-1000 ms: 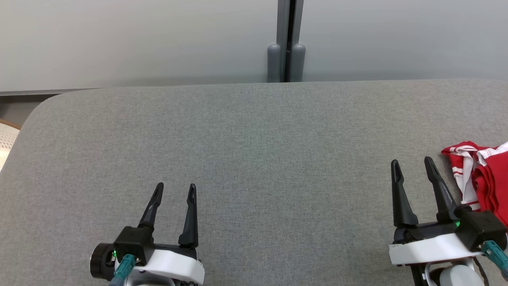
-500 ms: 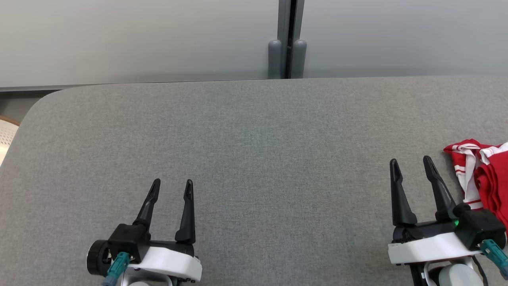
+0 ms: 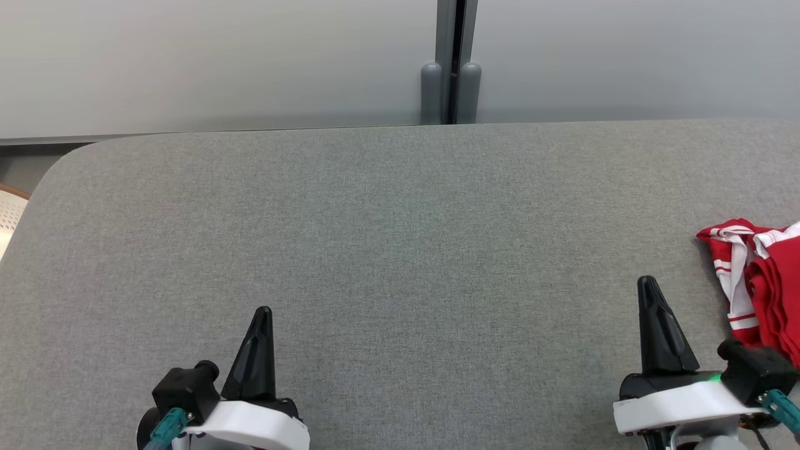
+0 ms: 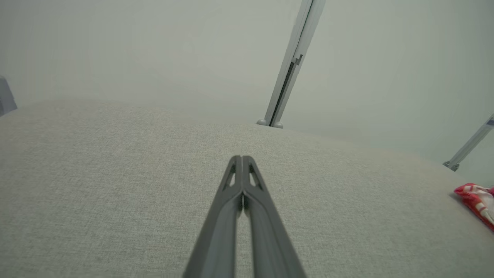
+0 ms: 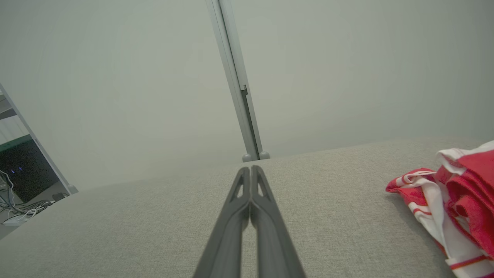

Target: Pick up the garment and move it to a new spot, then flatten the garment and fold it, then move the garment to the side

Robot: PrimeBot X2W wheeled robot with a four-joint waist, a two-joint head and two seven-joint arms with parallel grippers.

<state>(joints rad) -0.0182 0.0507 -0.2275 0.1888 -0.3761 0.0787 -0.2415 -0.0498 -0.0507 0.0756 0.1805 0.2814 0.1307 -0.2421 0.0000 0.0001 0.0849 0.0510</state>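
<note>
The garment [image 3: 762, 281] is a crumpled red and white piece lying at the right edge of the grey table [image 3: 400, 237]; it runs out of the head view. It also shows as the red-and-white garment [image 5: 451, 204] at the right of the right wrist view and as a small red corner of the garment [image 4: 476, 199] in the left wrist view. My right gripper [image 3: 647, 284] stands just left of it, shut and empty, fingers together [image 5: 251, 170]. My left gripper [image 3: 262, 312] is at the lower left, far from the cloth, also shut on nothing [image 4: 241, 159].
A pale wall panel with a grey vertical post [image 3: 451, 69] stands behind the table's far edge. The table's rounded left corner [image 3: 62, 169] falls off to a white perforated object [image 3: 9, 219]. A dark screen and cables [image 5: 21, 181] sit beyond the table in the right wrist view.
Both grippers have gone from open to shut with nothing between the fingers, and each has drawn back a little toward the near edge. The garment has not moved.
</note>
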